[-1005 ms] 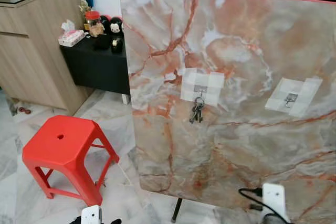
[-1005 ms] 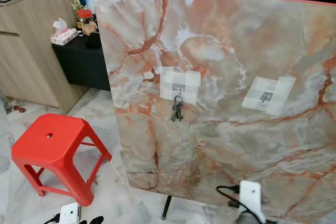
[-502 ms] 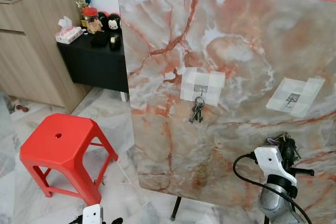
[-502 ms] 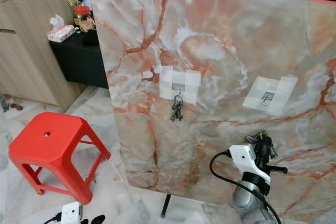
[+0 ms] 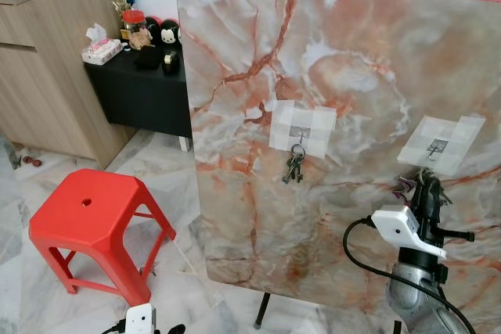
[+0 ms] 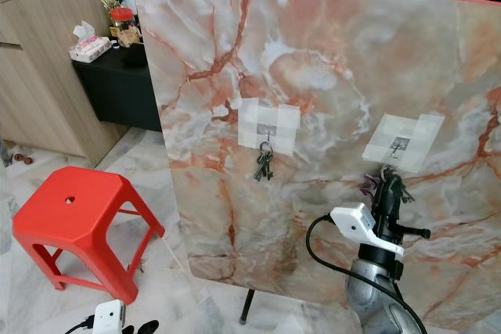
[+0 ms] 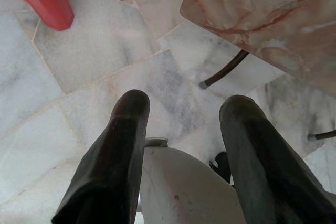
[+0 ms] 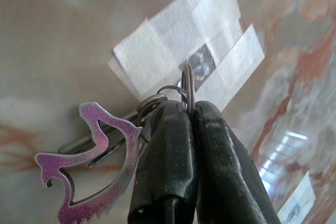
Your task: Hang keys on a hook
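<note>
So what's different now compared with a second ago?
The right gripper has risen from the bottom of the view up the marble board, carrying a key bunch clamped in its jaws by the ring, to just below the free right hook. The keys are not yet hung. The other keys on the left hook, the red stool and the idle left gripper stayed as they were.

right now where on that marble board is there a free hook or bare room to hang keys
The right hook on its taped patch is bare; the right gripper holds a key bunch by its ring just below it. The left hook already carries keys. The board above both hooks is bare.
</note>
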